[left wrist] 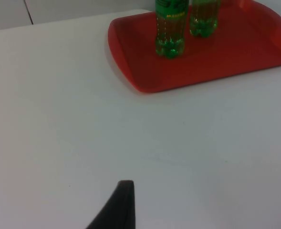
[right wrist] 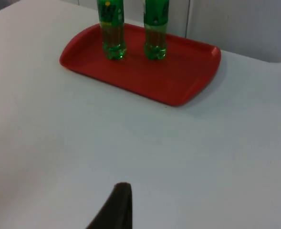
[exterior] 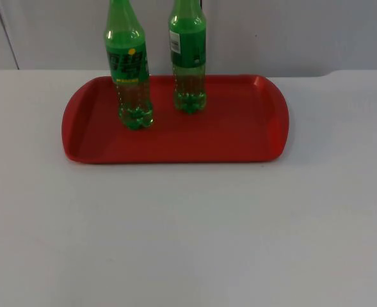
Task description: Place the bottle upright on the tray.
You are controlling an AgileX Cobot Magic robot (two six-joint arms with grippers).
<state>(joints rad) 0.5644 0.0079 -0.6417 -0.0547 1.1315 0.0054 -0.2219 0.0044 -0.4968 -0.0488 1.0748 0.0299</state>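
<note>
On the red tray [exterior: 239, 137] two green bottles [exterior: 129, 70] stand upright; jaws' state indiscernible.

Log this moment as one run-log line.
bottles: two upright on red tray | claws: both back, off the tray | task: looks done

- The white table [exterior: 188, 243] ends at a grey wall [exterior: 303, 32].
- A red tray [exterior: 239, 137] lies flat on the table, well ahead of both black fingertips, toward the wall.
- Two green bottles stand upright on the tray.
</note>
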